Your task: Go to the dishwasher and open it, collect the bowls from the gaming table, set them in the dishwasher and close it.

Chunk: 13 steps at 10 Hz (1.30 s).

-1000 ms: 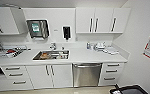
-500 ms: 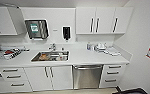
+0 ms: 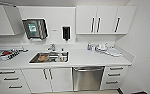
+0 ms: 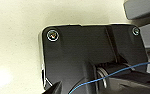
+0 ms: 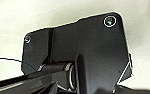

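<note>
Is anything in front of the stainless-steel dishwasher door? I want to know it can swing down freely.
Nothing visible stands before the stainless-steel dishwasher: its door is shut under the white counter, and the strip of floor seen before it looks bare.

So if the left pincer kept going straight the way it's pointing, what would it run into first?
Hard to tell: in the left wrist view the robot's own dark plate blocks the line; around it is a plain pale surface, depth unclear.

Each wrist camera is looking along its own arm. The left wrist plate is facing a pale surface, a blue wire crossing it. The right wrist plate is tilting against a similar background. The jaws cannot be made out.
</note>
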Tool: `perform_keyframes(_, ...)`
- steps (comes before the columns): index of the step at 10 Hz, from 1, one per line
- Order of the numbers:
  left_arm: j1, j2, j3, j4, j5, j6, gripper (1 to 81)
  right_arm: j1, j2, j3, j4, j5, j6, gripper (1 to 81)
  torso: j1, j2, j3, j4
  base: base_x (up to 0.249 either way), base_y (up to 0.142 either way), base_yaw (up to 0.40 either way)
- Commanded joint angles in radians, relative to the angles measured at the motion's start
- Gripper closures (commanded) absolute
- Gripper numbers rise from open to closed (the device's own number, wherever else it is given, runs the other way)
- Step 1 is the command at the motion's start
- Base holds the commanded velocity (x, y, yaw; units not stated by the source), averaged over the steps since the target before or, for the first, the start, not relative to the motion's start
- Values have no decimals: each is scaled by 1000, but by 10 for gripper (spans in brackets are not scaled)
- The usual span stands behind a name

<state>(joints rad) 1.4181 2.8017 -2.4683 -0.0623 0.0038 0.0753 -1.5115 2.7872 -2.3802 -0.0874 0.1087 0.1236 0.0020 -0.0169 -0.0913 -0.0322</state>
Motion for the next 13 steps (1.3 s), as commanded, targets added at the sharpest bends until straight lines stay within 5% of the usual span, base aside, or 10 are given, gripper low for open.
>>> perform_keyframes(1, -41, -16, 5, -7, 61, 1, 10, 29, -18, 9, -5, -55, -1, 10, 0, 0, 0, 0, 91, 0, 0)
perform_keyframes(13, -40, -14, 5, -10, 61, 0, 10, 30, -18, 12, -5, -55, -1, 10, -2, -1, 0, 0, 105, 0, 0)
